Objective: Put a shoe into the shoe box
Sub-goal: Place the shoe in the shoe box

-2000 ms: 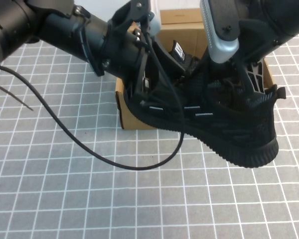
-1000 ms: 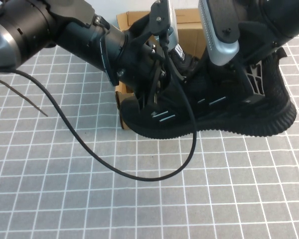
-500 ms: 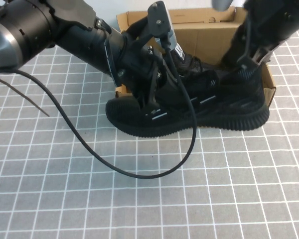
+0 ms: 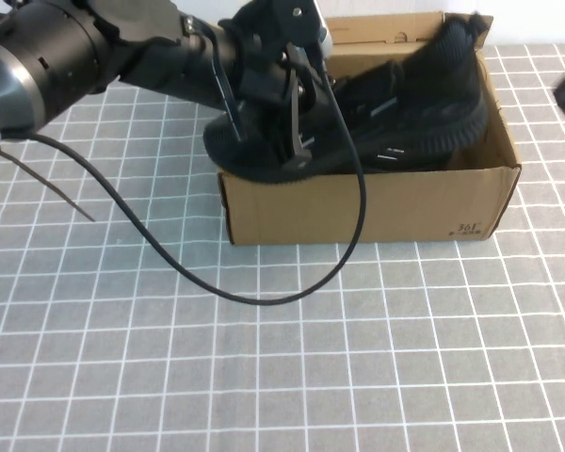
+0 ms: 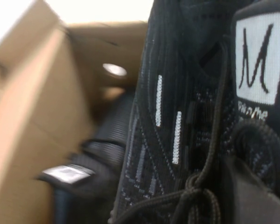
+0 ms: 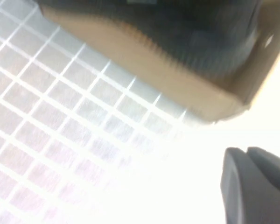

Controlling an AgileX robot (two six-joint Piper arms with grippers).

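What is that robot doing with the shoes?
It is packing shoes into a cardboard box. The left tool is at the box's left end, lowering a black shoe whose toe pokes over the box's left edge. Another black shoe lies in the box already. The right tool is off to the right of the box, holding nothing.

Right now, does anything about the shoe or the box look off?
Yes. The shoe lies tilted in the shoe box, toe overhanging the left wall under the left pincer. The right pincer is off right.
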